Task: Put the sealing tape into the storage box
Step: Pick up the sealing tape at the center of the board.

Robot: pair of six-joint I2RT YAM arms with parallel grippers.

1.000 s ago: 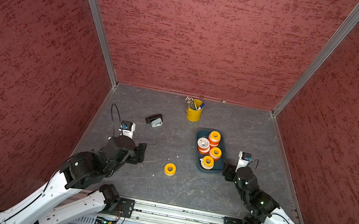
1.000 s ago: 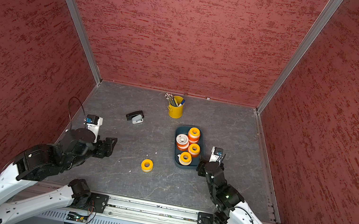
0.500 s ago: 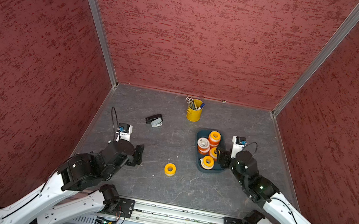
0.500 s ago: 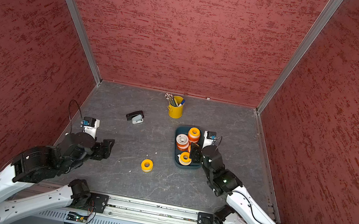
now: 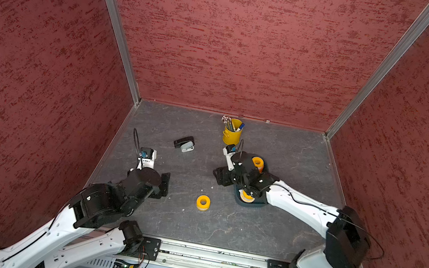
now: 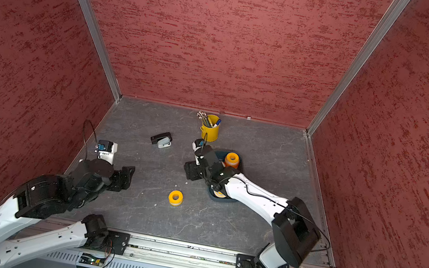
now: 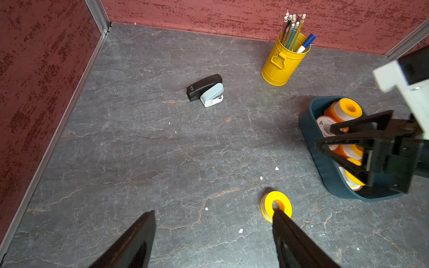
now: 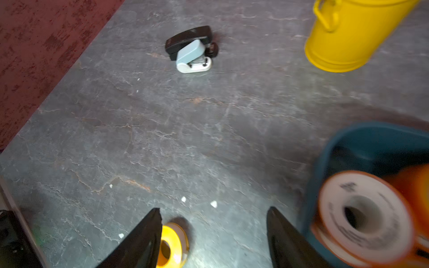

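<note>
One loose yellow roll (image 5: 203, 202) is lying flat on the table (image 7: 162, 150), outside the box (image 7: 311, 130) and near it. Right gripper (image 8: 213, 210) is hanging by the box edge, fingers apart, empty. Left gripper (image 7: 212, 212) is also spread and empty. You're best coming straight down, straddling the roll's sides before closing.

Three walls clad in dark red, rough-textured panels close in the workspace: a back wall (image 5: 238, 40), a left wall (image 5: 26, 62) and a right wall (image 5: 428, 148), joined at the rear corners by bare aluminium posts (image 5: 113, 21). The floor (image 5: 264, 233) is a grey slab with marbled veins and faint rusty streaks. It is evenly lit and has a few small white crumbs (image 7: 276, 168) scattered on it.
</note>
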